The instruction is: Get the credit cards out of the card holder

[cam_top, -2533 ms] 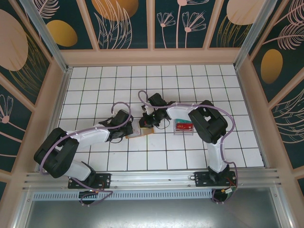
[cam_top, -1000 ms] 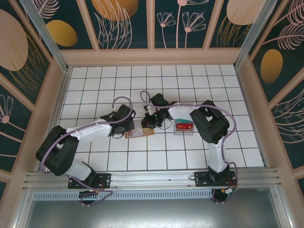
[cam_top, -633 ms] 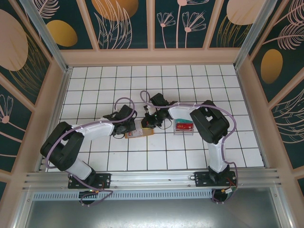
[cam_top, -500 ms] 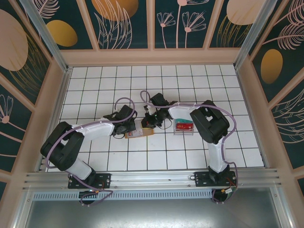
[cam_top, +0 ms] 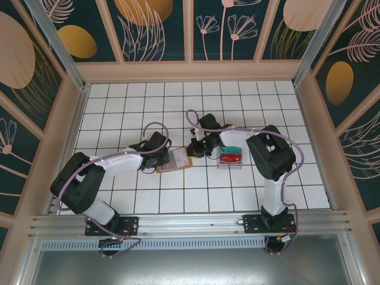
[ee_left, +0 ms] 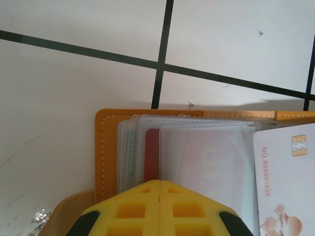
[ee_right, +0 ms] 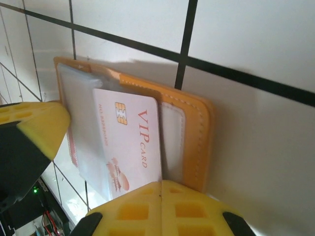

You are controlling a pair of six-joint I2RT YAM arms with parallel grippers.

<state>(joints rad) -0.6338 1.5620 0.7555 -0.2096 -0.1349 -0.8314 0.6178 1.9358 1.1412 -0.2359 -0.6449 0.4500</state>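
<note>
The tan-orange card holder lies open on the tiles between the two arms. Its orange rim frames a stack of clear pockets, and a reddish card sits in one of them. A white credit card marked VIP, with a chip, lies partly out across the pockets and also shows as the white card. My left gripper is shut, its tips over the pockets' near edge. My right gripper is shut too, at the card's corner beside the holder's rim.
A clear plastic box with red contents stands just right of the right gripper. The left gripper sits at the holder's left end. White tiled floor lies open in front, with walls all round.
My right gripper has drawn back to the right, to the holder's rim. The white card now lies exposed on the open holder. The left gripper has barely moved.
</note>
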